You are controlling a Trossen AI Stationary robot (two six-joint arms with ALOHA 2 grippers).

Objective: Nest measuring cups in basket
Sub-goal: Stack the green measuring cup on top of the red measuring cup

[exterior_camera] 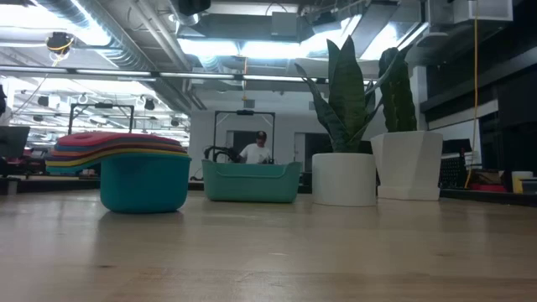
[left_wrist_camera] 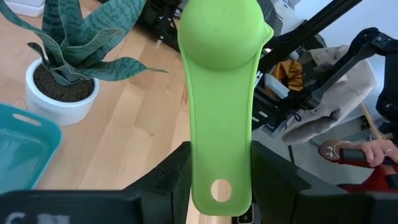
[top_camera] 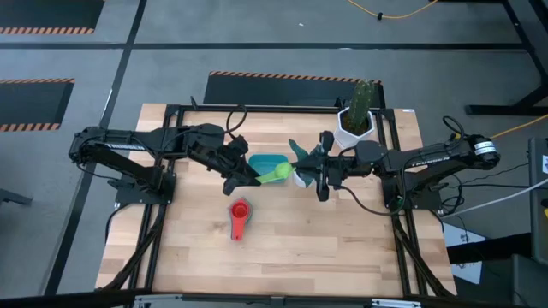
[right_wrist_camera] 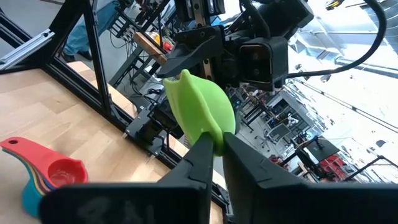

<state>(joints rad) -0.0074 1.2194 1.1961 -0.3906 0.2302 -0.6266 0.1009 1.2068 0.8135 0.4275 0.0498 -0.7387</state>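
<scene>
Your left claw (left_wrist_camera: 217, 180) clamped on the green cup (left_wrist_camera: 221, 93) handle, right claw (right_wrist_camera: 214, 152) pinching its bowl rim, above the counter (top_camera: 282, 257).

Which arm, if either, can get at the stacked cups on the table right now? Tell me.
Probably neither yet. The left gripper holds the green cup by its handle, and the right gripper pinches its bowl rim. The stacked cups lie unobstructed, once an arm is free.
</scene>
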